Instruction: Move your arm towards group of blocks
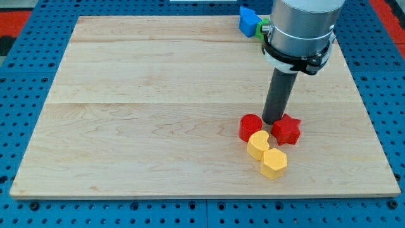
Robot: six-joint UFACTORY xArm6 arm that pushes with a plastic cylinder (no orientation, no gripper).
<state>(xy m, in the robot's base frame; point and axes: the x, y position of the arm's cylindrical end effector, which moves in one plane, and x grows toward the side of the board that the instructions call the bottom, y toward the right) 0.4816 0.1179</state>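
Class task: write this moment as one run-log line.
my tip: between red cylinder and red star | yellow blocks: just below | blue block: top edge

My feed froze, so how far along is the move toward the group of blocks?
Looks done: my tip sits at the group, between the red round block and red star block, above two yellow blocks. Nothing in hand; nothing obvious left.
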